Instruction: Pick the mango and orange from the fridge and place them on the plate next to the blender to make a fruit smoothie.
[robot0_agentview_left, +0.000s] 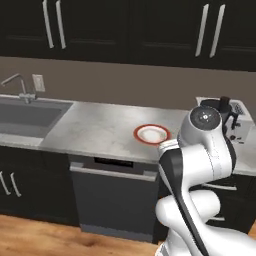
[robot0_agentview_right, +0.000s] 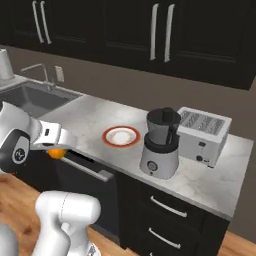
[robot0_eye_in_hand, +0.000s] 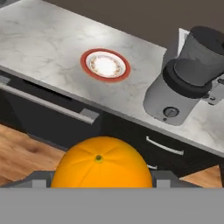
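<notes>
Soft, even rendered light all round me, no hard glare. The marble counter reads bright and the upper cabinets go nearly black, with thin highlights on their handles. Through my hand camera the orange glows evenly, sharp-edged. Faint shadow sits under the blender. Everything's a bit coarse and pixel-soft, no edge warping.

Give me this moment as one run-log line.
phase: carry to counter | end effector: shut on orange | plate: empty, beside blender | mango: not placed
</notes>
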